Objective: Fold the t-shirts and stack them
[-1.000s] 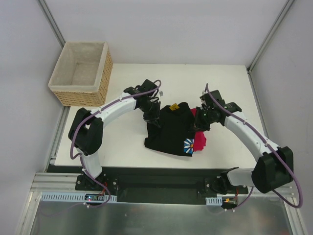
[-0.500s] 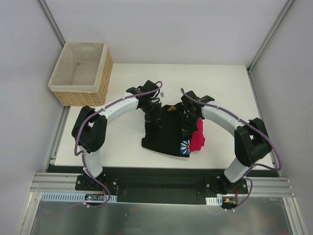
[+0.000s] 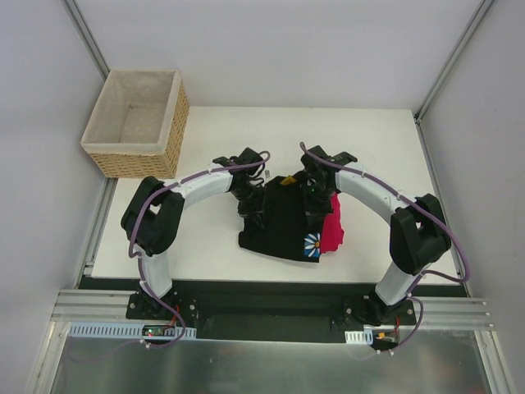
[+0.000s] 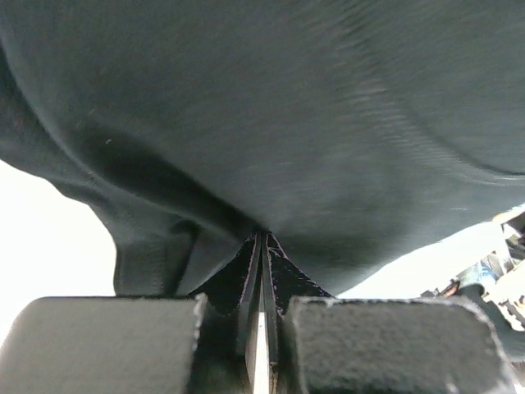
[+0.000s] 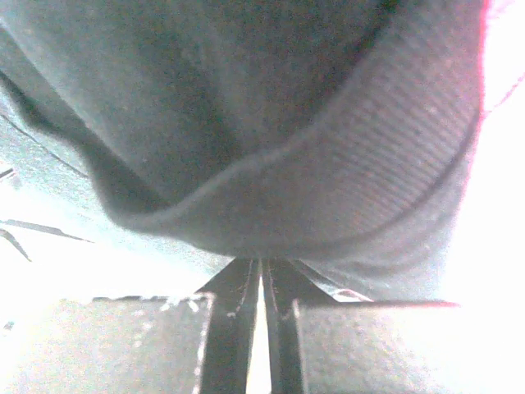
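Left gripper (image 3: 251, 207) clamped shut on left edge of black t-shirt (image 3: 283, 230), which lies mid-table (image 3: 205, 156). Right gripper (image 3: 315, 210) closed too, pinching the shirt's right edge. Pinkish-red t-shirt (image 3: 333, 234) lies partly under it on the right. For a clean fold: lift both edges level, move arms together, don't drag the red one.
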`<action>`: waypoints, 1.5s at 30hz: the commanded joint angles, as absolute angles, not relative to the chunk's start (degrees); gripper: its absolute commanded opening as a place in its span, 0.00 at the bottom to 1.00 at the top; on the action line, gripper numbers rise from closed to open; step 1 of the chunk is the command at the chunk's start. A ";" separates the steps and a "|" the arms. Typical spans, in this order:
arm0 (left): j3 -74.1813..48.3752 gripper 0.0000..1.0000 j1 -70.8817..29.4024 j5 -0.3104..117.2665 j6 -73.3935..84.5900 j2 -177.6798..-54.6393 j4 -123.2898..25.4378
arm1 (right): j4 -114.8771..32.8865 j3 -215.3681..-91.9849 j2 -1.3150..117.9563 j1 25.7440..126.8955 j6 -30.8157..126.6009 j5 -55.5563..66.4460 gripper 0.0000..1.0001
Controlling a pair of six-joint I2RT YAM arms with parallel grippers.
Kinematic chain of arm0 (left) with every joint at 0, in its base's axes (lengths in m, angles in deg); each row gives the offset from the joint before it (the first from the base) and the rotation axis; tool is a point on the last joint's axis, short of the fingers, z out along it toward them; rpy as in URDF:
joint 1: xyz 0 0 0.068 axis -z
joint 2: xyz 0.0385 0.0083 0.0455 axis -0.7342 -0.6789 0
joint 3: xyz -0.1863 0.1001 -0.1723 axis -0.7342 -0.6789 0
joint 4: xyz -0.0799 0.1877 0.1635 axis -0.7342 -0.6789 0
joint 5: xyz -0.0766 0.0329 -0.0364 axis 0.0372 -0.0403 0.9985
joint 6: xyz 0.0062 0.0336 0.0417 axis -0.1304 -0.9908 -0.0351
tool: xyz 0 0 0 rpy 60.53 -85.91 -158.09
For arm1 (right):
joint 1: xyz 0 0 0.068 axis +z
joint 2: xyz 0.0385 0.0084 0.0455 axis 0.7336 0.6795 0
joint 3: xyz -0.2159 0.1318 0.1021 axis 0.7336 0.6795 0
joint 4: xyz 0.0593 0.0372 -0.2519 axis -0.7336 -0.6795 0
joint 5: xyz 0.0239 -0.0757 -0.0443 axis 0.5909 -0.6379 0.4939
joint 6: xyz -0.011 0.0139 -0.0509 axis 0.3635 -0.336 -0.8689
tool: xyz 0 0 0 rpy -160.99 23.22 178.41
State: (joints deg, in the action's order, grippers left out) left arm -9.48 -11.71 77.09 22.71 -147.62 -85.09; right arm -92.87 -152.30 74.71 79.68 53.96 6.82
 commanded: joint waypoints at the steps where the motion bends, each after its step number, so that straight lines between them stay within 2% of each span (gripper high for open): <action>1: -10.89 0.00 -12.00 76.41 20.30 -146.57 -85.66 | -95.77 -154.60 73.92 79.54 51.80 1.85 0.01; 17: -13.44 0.00 -18.76 60.94 19.51 -145.60 -86.27 | -98.41 -152.14 70.84 79.54 50.40 -1.14 0.01; 28: -9.85 0.00 -20.08 60.67 18.02 -141.22 -89.87 | -100.16 -152.56 67.95 79.45 51.18 -1.84 0.01; 36: -7.64 0.03 -20.52 62.35 18.01 -135.85 -91.72 | -103.85 -153.63 57.94 78.84 53.29 -4.83 0.06; 45: -8.52 0.09 -20.52 63.84 19.33 -136.56 -91.90 | -95.89 -142.58 54.93 77.52 55.75 2.71 0.07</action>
